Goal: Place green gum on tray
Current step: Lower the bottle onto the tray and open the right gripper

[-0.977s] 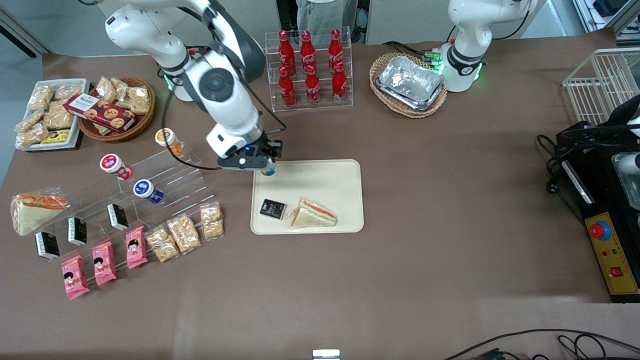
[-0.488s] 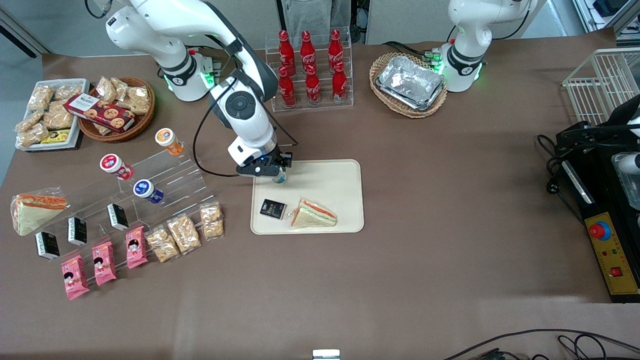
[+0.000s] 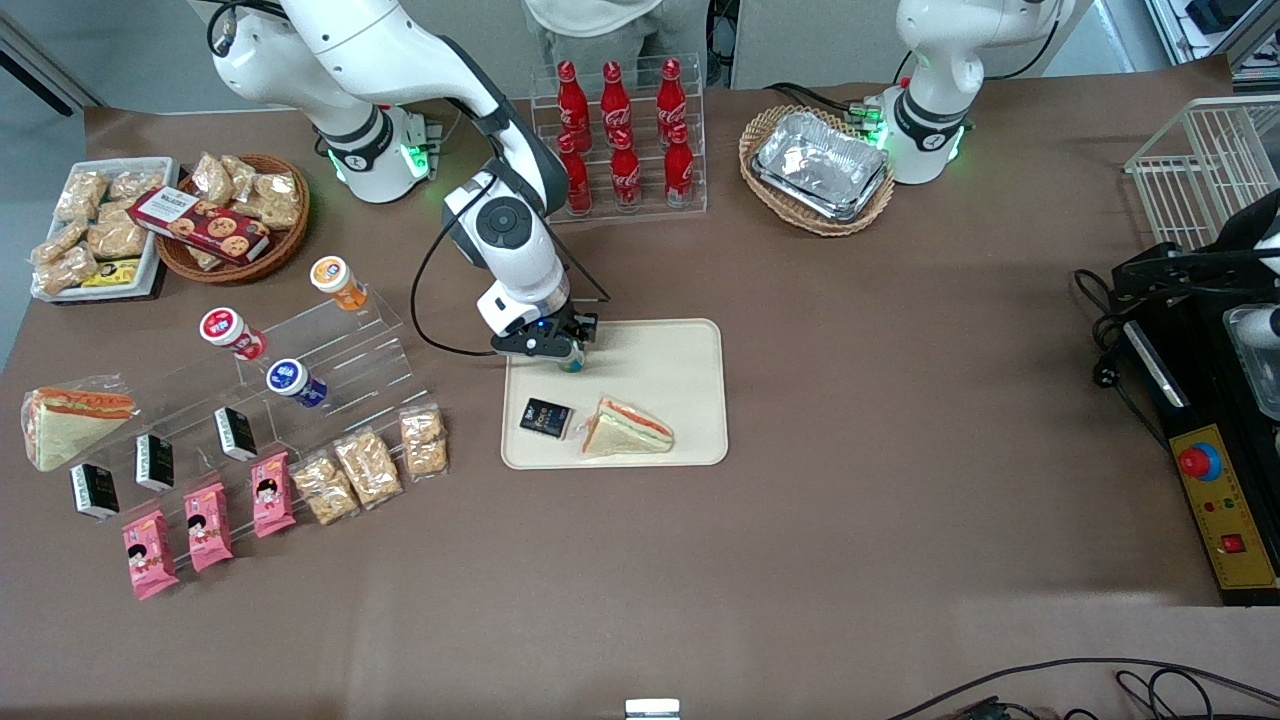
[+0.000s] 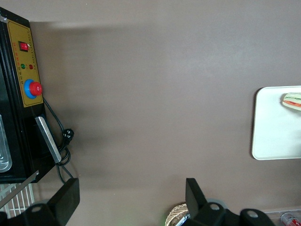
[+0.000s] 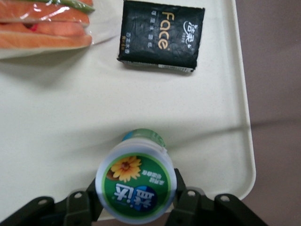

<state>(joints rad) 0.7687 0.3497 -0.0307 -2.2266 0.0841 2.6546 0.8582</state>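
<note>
Fingers (image 5: 180, 200) clamped on green gum (image 5: 136, 188) either side of lid; I hold bottle upright at tray (image 3: 670, 345) corner farthest from front camera, toward working arm's end. Black packet (image 5: 161, 36) and sandwich (image 5: 42, 23) nearby. Release needed.

Right arm bent forward and down at upper centre-left of the front view; gripper (image 3: 571, 358) (image 5: 136, 200) pointing down, fingers clamped on the green gum (image 3: 572, 363) (image 5: 136, 187).

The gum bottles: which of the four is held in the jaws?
The green gum, at the tray, gripped by the gripper. The orange, red and blue ones sit on the clear rack.
</note>
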